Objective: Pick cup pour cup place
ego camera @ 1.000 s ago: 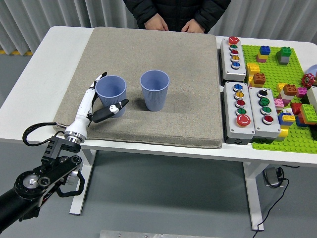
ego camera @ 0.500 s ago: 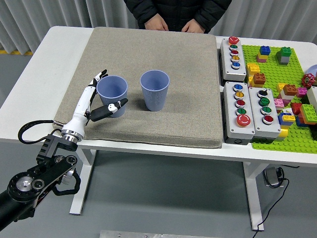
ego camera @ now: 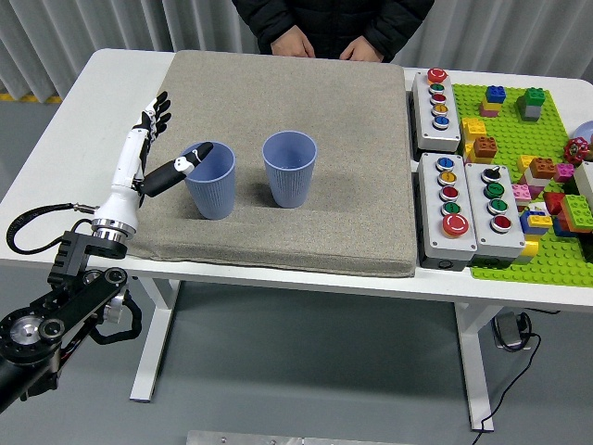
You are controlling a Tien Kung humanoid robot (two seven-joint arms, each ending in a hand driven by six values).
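L hand [ego camera: 144, 153] fingers spread, thumb hides cup [ego camera: 210, 181] rim.

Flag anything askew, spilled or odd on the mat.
Nothing stands out. Both blue cups, left cup and right cup, stand upright on the mat with no spill. The open left hand sits beside the left cup.

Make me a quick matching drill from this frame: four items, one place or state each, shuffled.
Items:
1. left cup
2. right cup
3. left hand
4. person's hands

States:
A. resting at the mat's far edge
B. open, fingers spread, left of a cup
C. upright near the mat's middle, untouched
D. upright, with a thumb at its rim

Pairs: 1-D, 2-C, 3-B, 4-A
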